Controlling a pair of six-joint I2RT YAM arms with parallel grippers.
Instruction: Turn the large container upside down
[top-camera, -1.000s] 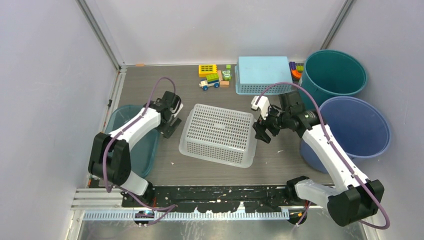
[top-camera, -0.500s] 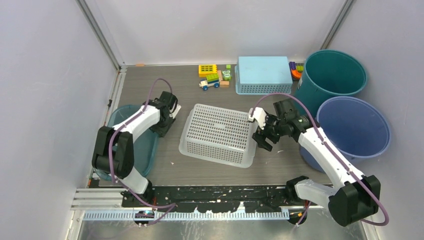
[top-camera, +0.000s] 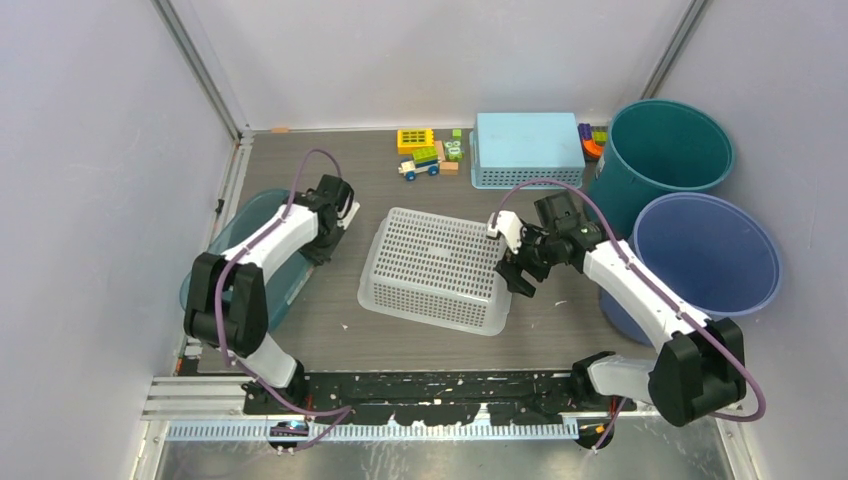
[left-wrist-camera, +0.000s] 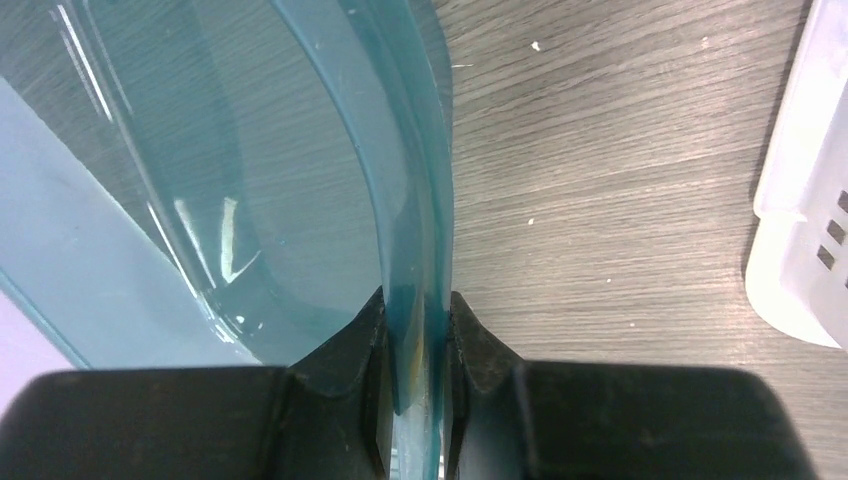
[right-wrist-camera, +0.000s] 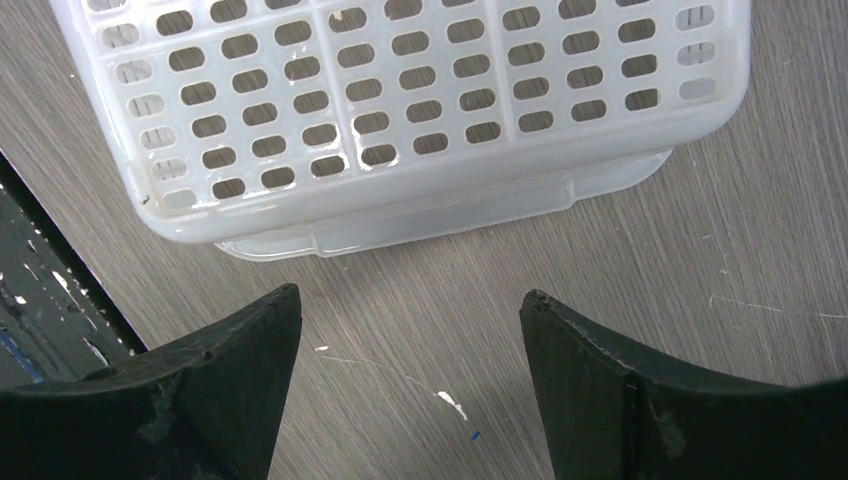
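Since 1 second ago, the left claw (left-wrist-camera: 418, 345) has closed from a wide gap onto the rim of the teal tub (top-camera: 285, 285). The tub's outline in the overhead view has also shifted toward the left wall. Over the same interval, the right claw (right-wrist-camera: 408, 300) has moved in toward the white basket (top-camera: 435, 265).

1. Teal tub: translucent, located at the left side of the worktop (top-camera: 400, 205). Its rim runs straight ahead of the left claw, and its hollow lies to that claw's left in the wrist view.
2. Left claw: both fingers (left-wrist-camera: 350, 350) press the thin rim from opposite sides, nearly closed, with only the wall between them.
3. White basket: perforated, base up, rim down on the worktop. It lies to the right of the left claw, apart from the tub.
4. Right claw: spread wide and holding nothing. The basket's short edge lies just ahead of its fingertips, with bare worktop between.
5. Beyond the right claw: a light blue basket (top-camera: 525, 150) and toy blocks (top-camera: 425, 155) at the far edge. A teal bucket (top-camera: 668, 145) and a blue bucket (top-camera: 715, 255) stand to the right.
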